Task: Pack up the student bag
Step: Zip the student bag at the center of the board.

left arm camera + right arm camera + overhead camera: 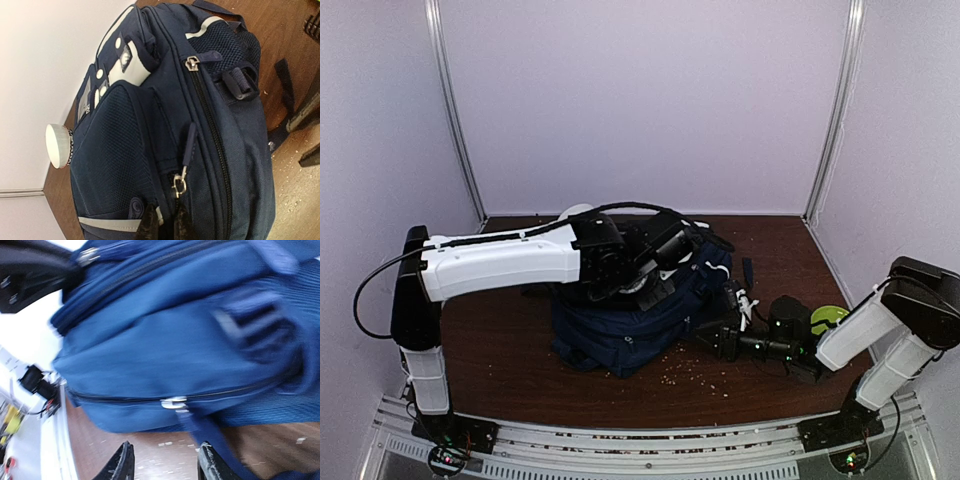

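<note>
The student bag [620,335], navy with white stripes, lies in the middle of the brown table. It fills the left wrist view [165,115], showing two closed zip lines and a silver slider [179,184]. My left gripper [163,226] presses on top of the bag just below that slider, its jaws pinched together on a fold of navy fabric. My right gripper [166,464] hovers open over bare table at the bag's lower right side [705,342]. A silver zip slider [174,402] with a navy pull strap hangs just beyond its fingers. The right wrist view is blurred.
A white round object [576,212] stands behind the bag near the back wall. A green thing [830,318] lies by the right arm. Black straps [748,272] trail right of the bag. Pale crumbs [700,372] dot the table in front.
</note>
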Tool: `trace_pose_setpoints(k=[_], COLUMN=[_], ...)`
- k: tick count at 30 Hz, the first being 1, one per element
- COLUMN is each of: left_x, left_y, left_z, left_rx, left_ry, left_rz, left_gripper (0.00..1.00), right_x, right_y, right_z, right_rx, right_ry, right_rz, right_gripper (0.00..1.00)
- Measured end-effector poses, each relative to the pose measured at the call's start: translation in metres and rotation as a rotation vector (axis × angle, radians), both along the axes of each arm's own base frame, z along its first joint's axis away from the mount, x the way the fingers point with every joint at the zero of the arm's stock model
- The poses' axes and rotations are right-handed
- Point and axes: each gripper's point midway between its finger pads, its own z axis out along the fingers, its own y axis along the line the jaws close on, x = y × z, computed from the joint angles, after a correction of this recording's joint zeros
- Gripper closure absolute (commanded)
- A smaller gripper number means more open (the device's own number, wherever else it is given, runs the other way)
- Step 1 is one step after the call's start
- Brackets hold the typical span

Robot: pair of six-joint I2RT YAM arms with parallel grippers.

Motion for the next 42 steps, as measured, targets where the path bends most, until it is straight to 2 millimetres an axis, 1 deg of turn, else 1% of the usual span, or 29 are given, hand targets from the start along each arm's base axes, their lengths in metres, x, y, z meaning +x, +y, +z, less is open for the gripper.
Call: trace_pose_setpoints(k=[4, 7, 9, 13, 15, 17, 21, 27, 33, 36, 42], left_x=[-0.001, -0.001, -0.002, -0.004, -0.005, -0.006, -0.006, -0.006, -0.006, -0.006, -0.006], left_y=[0.002, 0.003, 0.005, 0.01, 0.013, 0.015, 0.016, 0.017, 0.017, 0.017, 0.017], left_z=[0.001, 0.0, 0.0, 0.0, 0.0, 0.0, 0.0, 0.002, 0.002, 0.002, 0.002], left_rx=[-0.001, -0.001, -0.001, 0.002, 0.006, 0.008, 0.008, 0.005, 0.005, 0.005, 0.005], left_ry=[-0.001, -0.001, -0.001, 0.0, 0.0, 0.0, 0.0, -0.005, -0.005, -0.005, -0.005], left_rz=[0.001, 0.0, 0.0, 0.001, 0.001, 0.002, 0.002, 0.004, 0.004, 0.004, 0.004], left_gripper=[1.0, 1.0, 1.0, 1.0, 1.0, 1.0, 1.0, 1.0, 1.0, 1.0, 1.0], right_x=[0.012, 0.014, 0.014, 0.018, 0.019, 0.018, 0.017, 0.019, 0.027, 0.028, 0.026], right_y=[-0.01, -0.011, -0.007, 0.009, 0.013, 0.015, 0.017, 0.018, 0.026, 0.027, 0.032], right_z=[-0.007, -0.015, -0.017, -0.008, -0.005, -0.006, -0.014, -0.015, -0.013, -0.013, -0.019], right_rx=[-0.02, -0.035, -0.039, -0.021, -0.008, 0.004, 0.002, -0.024, -0.049, -0.052, -0.062], right_ry=[0.011, 0.026, 0.03, -0.002, -0.019, -0.037, -0.041, -0.07, -0.094, -0.095, -0.082], right_rz=[-0.055, -0.059, -0.043, 0.015, 0.034, 0.047, 0.06, 0.066, 0.072, 0.073, 0.084], right_gripper=[0.54, 0.51, 0.48, 0.45, 0.45, 0.46, 0.47, 0.52, 0.6, 0.62, 0.65])
